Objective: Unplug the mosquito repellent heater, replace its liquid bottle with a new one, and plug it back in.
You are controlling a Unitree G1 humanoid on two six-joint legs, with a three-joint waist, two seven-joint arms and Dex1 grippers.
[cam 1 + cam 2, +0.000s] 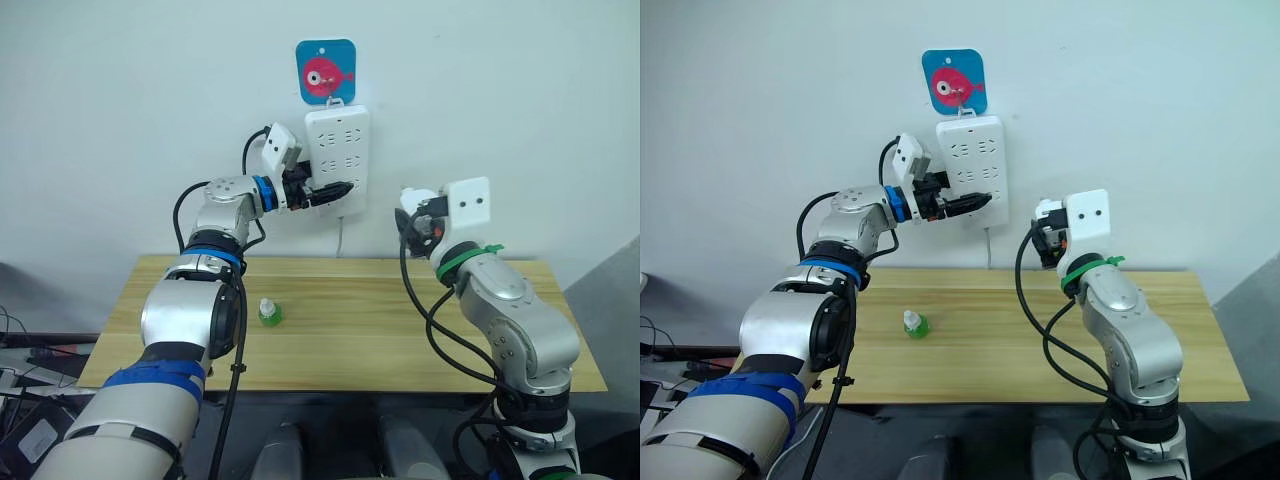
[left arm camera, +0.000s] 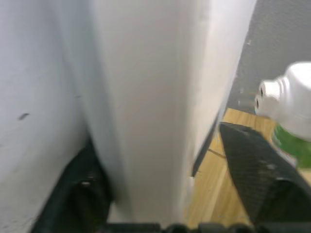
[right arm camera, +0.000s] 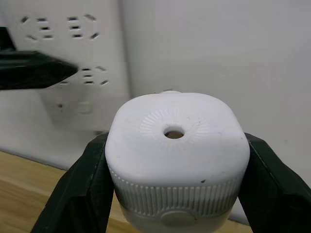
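My right gripper [image 3: 175,194] is shut on the mosquito repellent heater [image 3: 175,155], a white rounded block with a round vent hole on top. I hold it in the air to the right of the wall power strip [image 1: 337,150], unplugged and apart from it. In the left wrist view the heater [image 2: 286,92] shows two prongs and a green liquid bottle [image 2: 294,143] under it. My left gripper [image 1: 335,190] is opening around the strip's lower part, one finger [image 2: 257,174] across its front and one behind. A small green bottle [image 1: 268,313] with a white cap stands on the wooden table [image 1: 400,320].
A blue card with a red fish [image 1: 326,70] hangs above the strip. The strip's cord [image 1: 340,235] drops behind the table's back edge. The white wall stands right behind the table.
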